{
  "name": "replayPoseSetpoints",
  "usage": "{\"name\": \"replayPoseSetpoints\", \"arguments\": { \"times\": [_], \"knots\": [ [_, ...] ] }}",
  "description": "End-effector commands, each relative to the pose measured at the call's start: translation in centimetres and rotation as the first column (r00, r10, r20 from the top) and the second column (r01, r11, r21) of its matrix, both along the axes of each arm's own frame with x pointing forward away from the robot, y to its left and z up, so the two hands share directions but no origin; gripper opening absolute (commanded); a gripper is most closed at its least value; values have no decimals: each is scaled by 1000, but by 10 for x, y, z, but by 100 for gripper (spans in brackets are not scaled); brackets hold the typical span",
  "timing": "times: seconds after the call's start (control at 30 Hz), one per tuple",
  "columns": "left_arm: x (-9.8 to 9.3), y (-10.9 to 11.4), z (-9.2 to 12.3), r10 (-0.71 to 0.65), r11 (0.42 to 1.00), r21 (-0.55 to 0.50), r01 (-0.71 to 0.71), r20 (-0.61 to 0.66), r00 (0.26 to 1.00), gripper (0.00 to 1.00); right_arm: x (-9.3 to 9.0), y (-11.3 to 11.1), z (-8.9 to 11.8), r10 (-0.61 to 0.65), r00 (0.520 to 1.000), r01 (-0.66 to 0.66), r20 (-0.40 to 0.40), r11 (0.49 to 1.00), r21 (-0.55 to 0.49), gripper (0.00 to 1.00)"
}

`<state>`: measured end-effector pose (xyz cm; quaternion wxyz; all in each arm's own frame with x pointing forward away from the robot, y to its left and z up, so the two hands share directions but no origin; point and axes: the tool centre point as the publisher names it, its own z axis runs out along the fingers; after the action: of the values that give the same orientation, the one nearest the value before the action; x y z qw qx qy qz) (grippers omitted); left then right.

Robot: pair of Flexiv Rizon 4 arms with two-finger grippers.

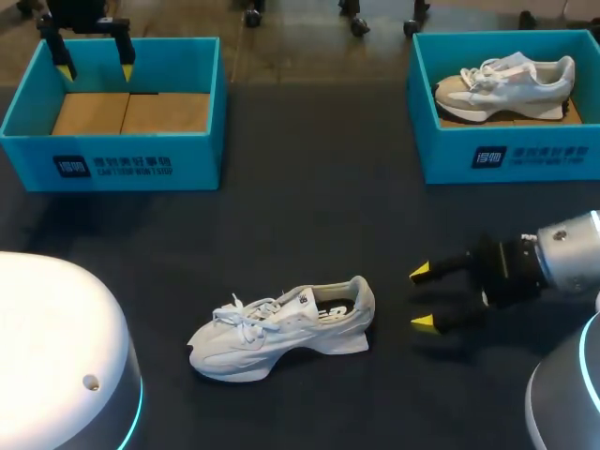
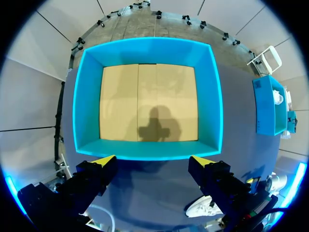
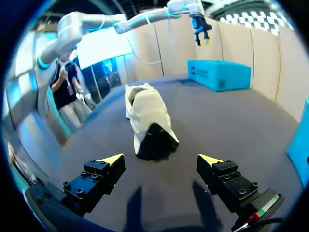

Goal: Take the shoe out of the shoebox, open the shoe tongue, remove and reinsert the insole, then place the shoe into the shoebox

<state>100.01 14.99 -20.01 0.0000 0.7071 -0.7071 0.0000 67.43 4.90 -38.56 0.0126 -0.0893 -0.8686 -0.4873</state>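
A white shoe (image 1: 278, 325) lies on its sole on the dark table, toe to the left, heel opening to the right. My right gripper (image 1: 423, 297) is open a short way right of the heel, fingers level with it; in the right wrist view the shoe (image 3: 148, 119) lies ahead of the gripper (image 3: 161, 158), heel nearest. My left gripper (image 1: 94, 60) hangs open over the empty blue shoebox (image 1: 117, 167) at the back left. Seen from the left wrist, that shoebox (image 2: 149, 99) lies straight below the gripper (image 2: 153, 159), its cardboard floor bare.
A second blue shoebox (image 1: 511, 155) at the back right holds another pale shoe (image 1: 506, 84). Both arm bases stand at the near corners. Dark tabletop (image 1: 319, 216) stretches between the boxes and the shoe.
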Motion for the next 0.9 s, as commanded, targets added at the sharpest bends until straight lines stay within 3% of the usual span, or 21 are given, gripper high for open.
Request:
{"name": "replayPoseSetpoints", "arguments": {
  "times": [0.03,0.5,0.9],
  "knots": [
    [0,0,0,0,1000,0,0,0,1000,100,-6,-8,-6,-7,998,3,67,998,55,100],
    [0,0,0,0,1000,0,0,0,1000,100,7,-11,-16,10,995,-20,102,995,98,100],
    [0,0,0,0,1000,0,0,0,1000,100,18,33,-22,98,993,-106,63,984,144,100]
  ]
}}
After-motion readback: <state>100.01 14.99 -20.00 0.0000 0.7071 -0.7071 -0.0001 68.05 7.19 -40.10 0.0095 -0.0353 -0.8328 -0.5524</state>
